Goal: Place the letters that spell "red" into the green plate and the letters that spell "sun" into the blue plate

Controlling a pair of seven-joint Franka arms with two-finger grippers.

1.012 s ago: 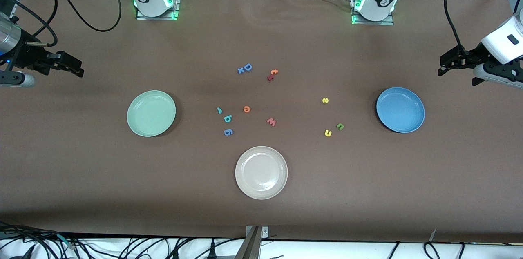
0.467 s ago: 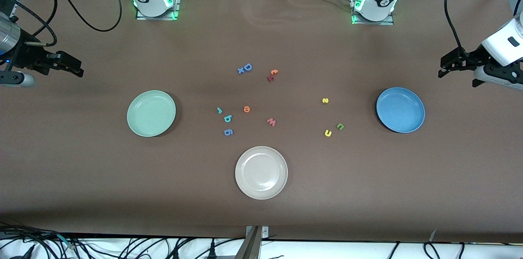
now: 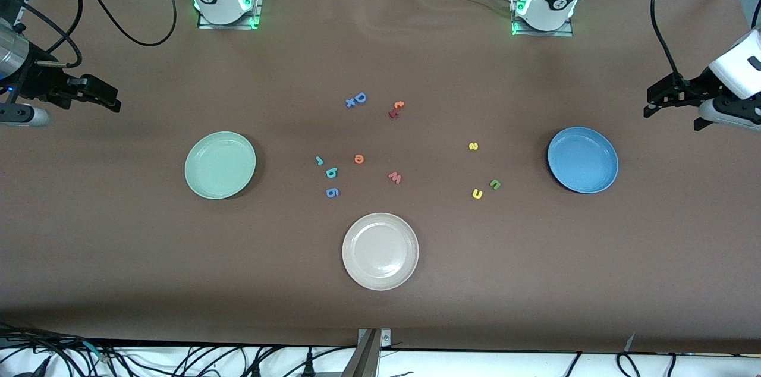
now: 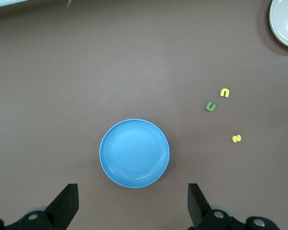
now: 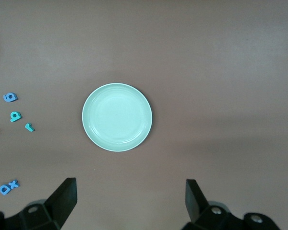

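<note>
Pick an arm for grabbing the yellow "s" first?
Left. The left gripper hangs open near the blue plate, and the yellow "s" lies toward that end. The right gripper waits open past the green plate.

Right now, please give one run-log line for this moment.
stage: no letter placed | green plate: empty | blue plate: empty | left pincer: open | right pincer: open

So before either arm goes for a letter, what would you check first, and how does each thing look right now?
1. Left gripper open, holding nothing: ok.
2. Right gripper open, holding nothing: ok.
3. Green plate free of letters: ok.
4. Blue plate free of letters: ok.
5. Teal r, orange e, teal d lying apart on the table: ok.
6. Yellow s, green arch letter, yellow arch letter reachable: ok, though the two arch letters lie close together.
</note>
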